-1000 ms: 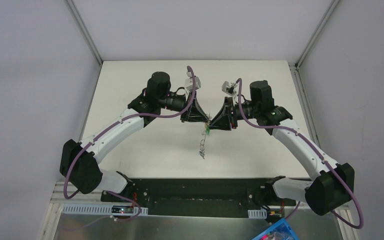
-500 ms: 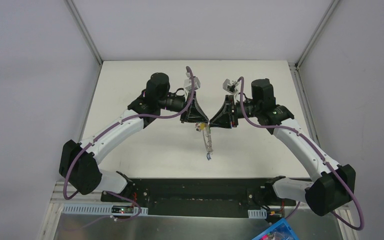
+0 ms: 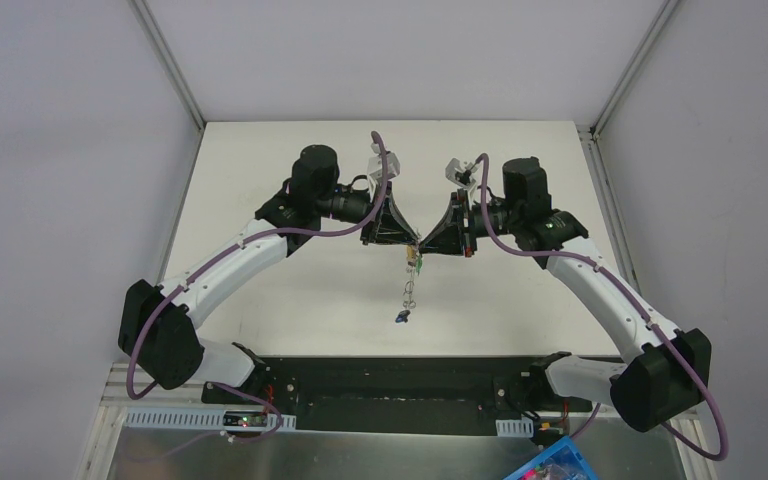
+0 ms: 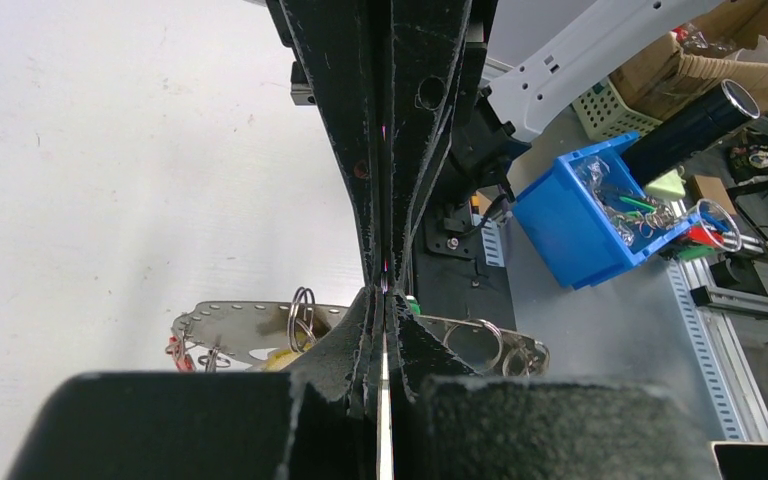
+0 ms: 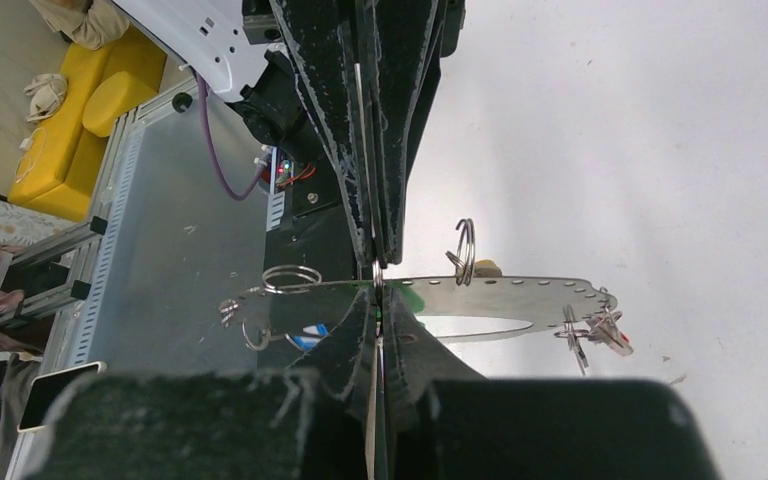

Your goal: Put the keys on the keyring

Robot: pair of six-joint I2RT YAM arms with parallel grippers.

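Fingers (image 3: 388,222) of both arms clamp one flat silver perforated plate carrying several rings (image 5: 486,268).

Left arm (image 3: 222,262) & right arm (image 3: 600,285): white links w/ black joint housings, purple cables (image 3: 387,160) looping along, left gripper (image 3: 412,244) & right gripper (image 3: 426,244) black, wedge-shaped, rough-textured.

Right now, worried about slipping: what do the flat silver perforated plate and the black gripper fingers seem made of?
Flat silver perforated plate: likely polished metal, given its mirror-like reflections. Black gripper fingers: probably matte plastic or rubbery padding, since the surface is rough, speckled and dull.
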